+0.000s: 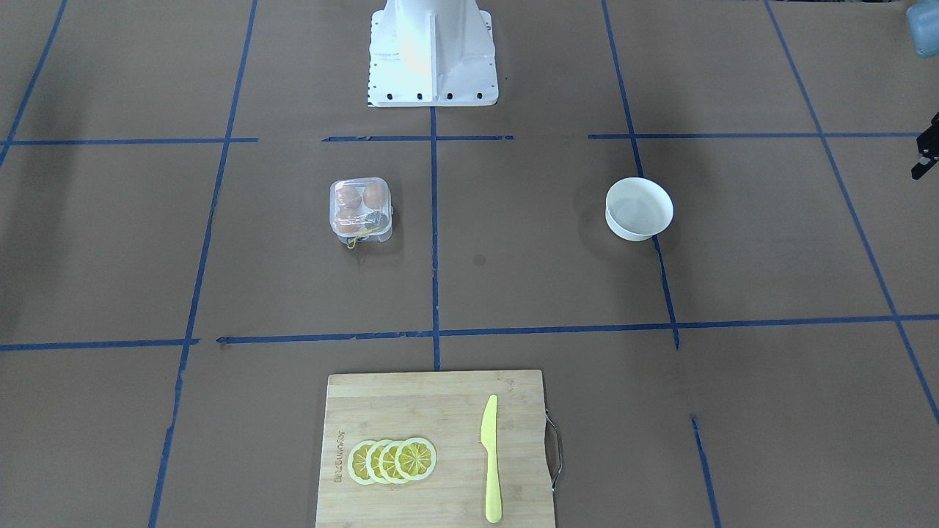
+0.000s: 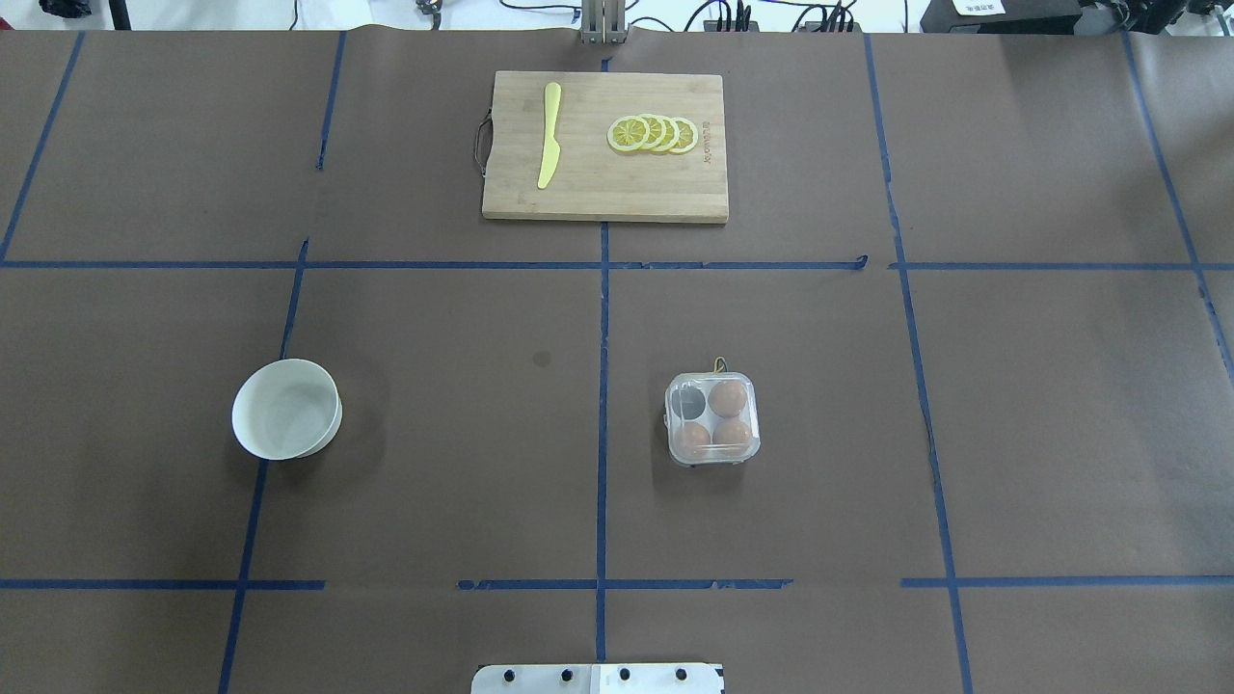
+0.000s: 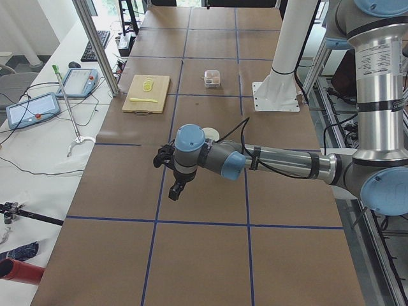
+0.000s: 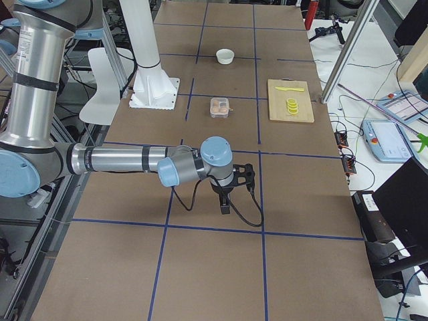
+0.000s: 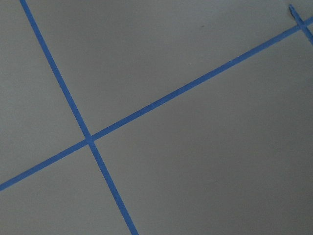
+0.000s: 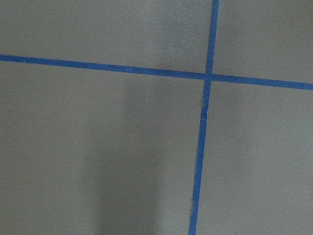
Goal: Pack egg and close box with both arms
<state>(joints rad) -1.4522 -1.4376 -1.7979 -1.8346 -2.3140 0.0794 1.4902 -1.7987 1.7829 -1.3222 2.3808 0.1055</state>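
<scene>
- Left gripper (image 3: 176, 190): fingers point down over bare table (image 2: 434, 318), nothing seen in them; can't tell how far open.
- Right gripper (image 4: 225, 204): same pose, same uncertainty.
- Box (image 2: 713, 419): well apart from both grippers, between them along the table, lid down, eggs (image 2: 730, 396) in three cups.
- White bowl (image 2: 286, 409): well apart from left gripper.
</scene>
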